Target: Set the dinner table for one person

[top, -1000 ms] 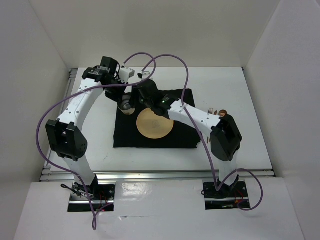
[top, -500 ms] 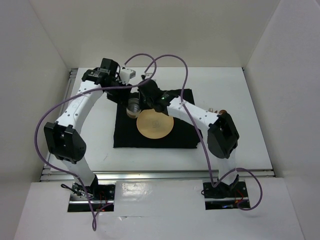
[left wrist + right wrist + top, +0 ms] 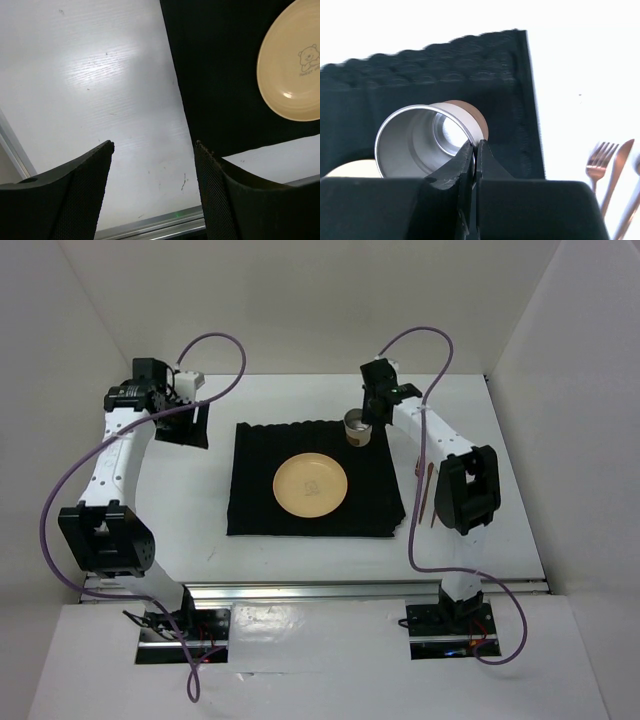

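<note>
Bright, even light, soft shadows – the dinner table blows out white in the right wrist view

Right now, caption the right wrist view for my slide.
Right gripper pinching the rim of the silver metal cup against the black ribbed mat, copper-coloured fork and knife alongside.

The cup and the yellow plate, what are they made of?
The cup looks like metal: its inside is shiny silver and mirrors the light, and its outside looks brownish. The plate is smooth, glossy tan with a printed bear and a bright glint. That could be plastic or glazed ceramic; the look alone cannot settle which.
</note>
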